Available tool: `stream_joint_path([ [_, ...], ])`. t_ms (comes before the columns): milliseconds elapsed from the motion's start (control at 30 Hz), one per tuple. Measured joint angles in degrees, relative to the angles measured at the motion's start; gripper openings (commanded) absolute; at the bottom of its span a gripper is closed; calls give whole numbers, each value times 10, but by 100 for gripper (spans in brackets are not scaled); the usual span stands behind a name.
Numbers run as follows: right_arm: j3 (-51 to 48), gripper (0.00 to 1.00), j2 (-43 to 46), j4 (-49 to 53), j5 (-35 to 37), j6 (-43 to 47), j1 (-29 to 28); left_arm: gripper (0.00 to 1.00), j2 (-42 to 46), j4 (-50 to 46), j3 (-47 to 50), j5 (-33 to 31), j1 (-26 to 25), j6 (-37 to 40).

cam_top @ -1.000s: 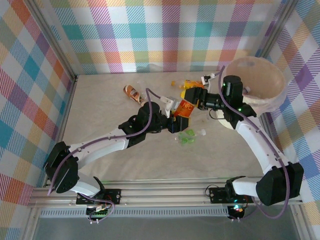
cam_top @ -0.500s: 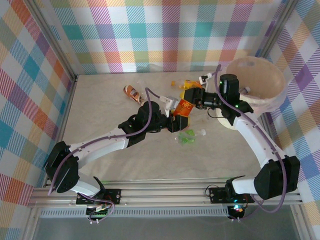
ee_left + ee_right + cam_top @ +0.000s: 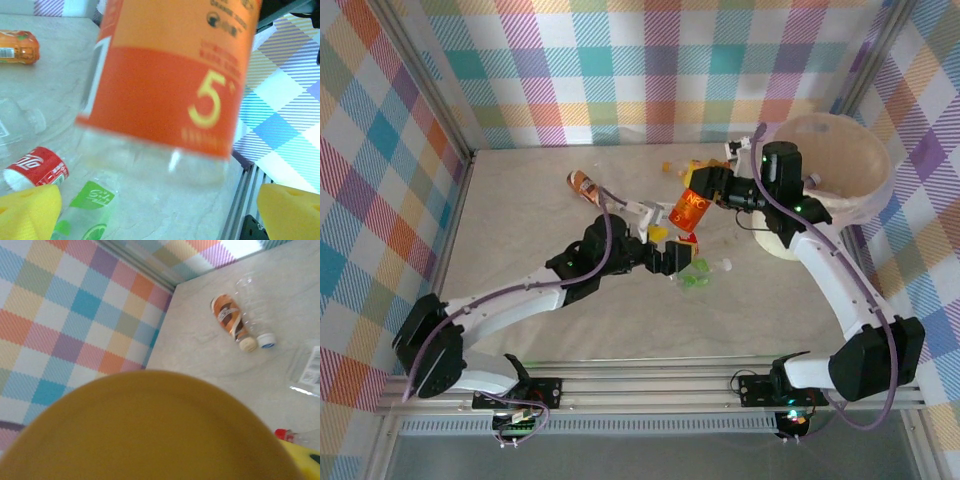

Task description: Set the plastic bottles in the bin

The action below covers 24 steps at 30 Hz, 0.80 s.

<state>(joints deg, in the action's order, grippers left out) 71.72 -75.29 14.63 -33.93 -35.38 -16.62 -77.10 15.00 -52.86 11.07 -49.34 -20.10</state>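
Above table (image 3: 520, 230): orange bottle (image 3: 689, 208) in right claw (image 3: 704, 191)

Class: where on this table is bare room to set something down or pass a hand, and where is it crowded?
Bare: far-left table between left wall and brown bottle; near strip before the green-label bottle. Crowded: mid-back, from brown bottle through the orange-label bottle to the bin.

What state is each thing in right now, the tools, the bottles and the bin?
left tool, open, empty.
right tool, shut on orange bottle.
orange bottle, held, tilted.
brown bottle, lying on table, capped.
green-label bottle, lying on table.
bin, upright, bag-lined.
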Motion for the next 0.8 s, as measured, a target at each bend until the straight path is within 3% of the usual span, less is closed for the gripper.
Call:
stream_joint_path([
  [333,-1,39,77,-4,196,38,0,100,127,23,101,-128,0,-3],
  [600,-56,38,133,-114,320,44,16,100,200,-1,167,-247,0,-50],
  [800,-77,39,133,-194,370,38,70,100,239,-26,204,-297,0,-77],
])
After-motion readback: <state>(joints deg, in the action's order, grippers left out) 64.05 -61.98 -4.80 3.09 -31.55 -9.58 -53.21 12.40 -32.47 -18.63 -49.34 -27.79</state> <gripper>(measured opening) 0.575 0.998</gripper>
